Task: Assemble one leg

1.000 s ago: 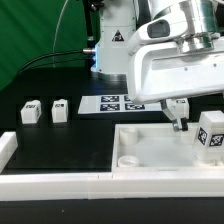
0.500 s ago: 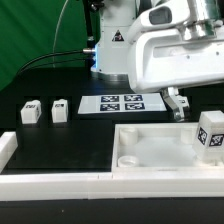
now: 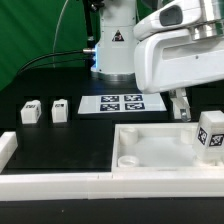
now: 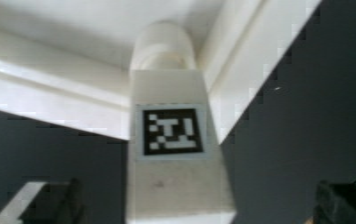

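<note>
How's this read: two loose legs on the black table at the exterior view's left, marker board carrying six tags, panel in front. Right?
Not quite. The marker board carries four tags, not six, as the exterior view shows. The rest holds: two loose legs lie on the black table at that view's left, with the panel in front.

We see the marker board (image 3: 122, 103) lying flat on the black tabletop (image 3: 70, 135), with the big white socketed panel (image 3: 150, 146) just nearer the camera than it, a white rail (image 3: 60, 183) nearer still, and a green backdrop (image 3: 30, 35) beyond it.
</note>
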Robot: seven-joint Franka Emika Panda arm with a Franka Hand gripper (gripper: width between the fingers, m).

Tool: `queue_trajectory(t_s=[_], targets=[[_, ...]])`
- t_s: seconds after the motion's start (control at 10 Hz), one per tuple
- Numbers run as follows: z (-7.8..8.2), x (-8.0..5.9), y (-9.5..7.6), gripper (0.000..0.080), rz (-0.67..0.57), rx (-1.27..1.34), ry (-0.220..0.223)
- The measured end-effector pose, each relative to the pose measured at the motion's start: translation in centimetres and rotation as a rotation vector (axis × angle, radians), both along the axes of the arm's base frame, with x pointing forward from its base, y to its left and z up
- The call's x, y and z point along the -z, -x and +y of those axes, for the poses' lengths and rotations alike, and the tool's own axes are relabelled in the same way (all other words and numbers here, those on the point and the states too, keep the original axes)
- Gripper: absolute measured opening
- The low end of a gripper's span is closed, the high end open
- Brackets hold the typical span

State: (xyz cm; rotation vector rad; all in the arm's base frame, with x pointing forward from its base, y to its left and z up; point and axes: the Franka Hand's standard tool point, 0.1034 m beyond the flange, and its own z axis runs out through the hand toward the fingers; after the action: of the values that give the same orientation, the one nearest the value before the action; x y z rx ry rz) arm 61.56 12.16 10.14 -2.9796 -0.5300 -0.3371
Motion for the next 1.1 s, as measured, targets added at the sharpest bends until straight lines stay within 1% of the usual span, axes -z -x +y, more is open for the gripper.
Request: queue_trajectory(t_s=[0.1,0.2,0.4,0.5,0.7,0.8,1.0,1.1], targets=[[-0.4,-0.1,-0.2,0.0649,0.071,0.007,0.011],[-0.7,-0.2,-0.2,0.0649,0.188,0.003,0.04],[-0.4,-0.4,0.2,0.0649,0.356,-0.01,0.071],[-0.4,-0.4,-0.8,0.0649,0.31,-0.005,0.064],[-0.4,-0.2,-0.6,0.0649,0.316,0.016,0.063],[-0.3,-0.2,-0.5,0.0649,0.339,0.072,0.064],[-0.4,0.7,-0.7,0.0649,0.341,0.163,0.063],[-0.4,1.0,-0.7,0.0649,0.338,0.166,0.061]])
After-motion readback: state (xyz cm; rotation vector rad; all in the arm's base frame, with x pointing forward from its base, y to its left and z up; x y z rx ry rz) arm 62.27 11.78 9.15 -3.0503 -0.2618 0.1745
